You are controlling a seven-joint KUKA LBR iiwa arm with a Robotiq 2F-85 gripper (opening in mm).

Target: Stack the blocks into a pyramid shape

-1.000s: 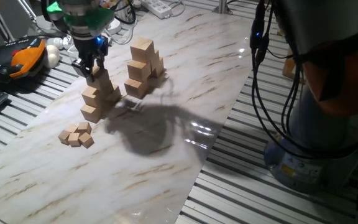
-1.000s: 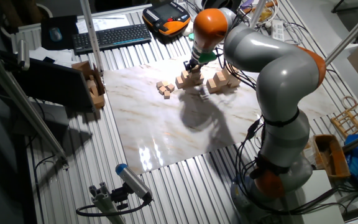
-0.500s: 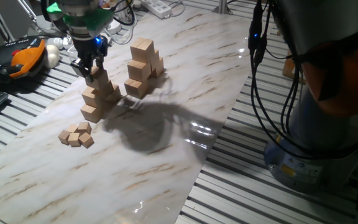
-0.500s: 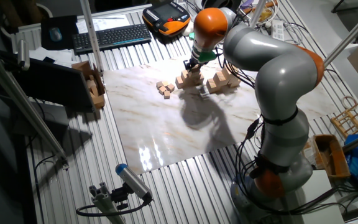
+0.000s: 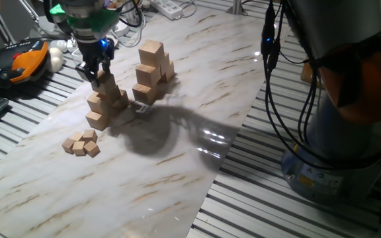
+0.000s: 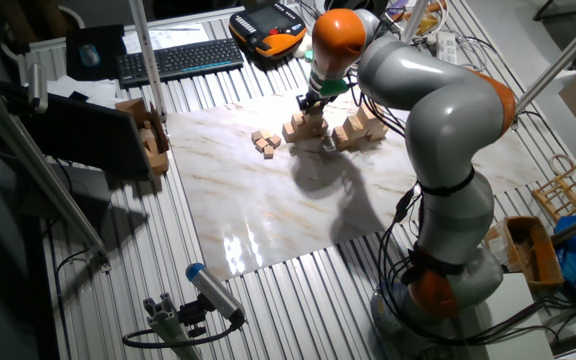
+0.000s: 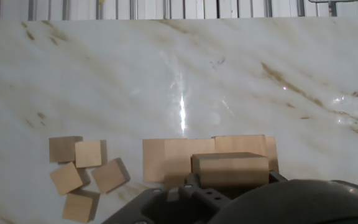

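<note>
- The black two-finger tool (image 5: 96, 74) grips a pale-tan wooden cube (image 7: 230, 169) atop the stepped stack of alike cubes (image 5: 104, 104).
- Small wooden cubes (image 5: 81, 143) lie nearby on the marble bench (image 5: 177, 152).

We see bright overhead light glaring off the glossy marble board (image 5: 197, 79), a broad soft arm shadow (image 5: 152, 135) across it, and the hand view's lower edge blurred
</note>
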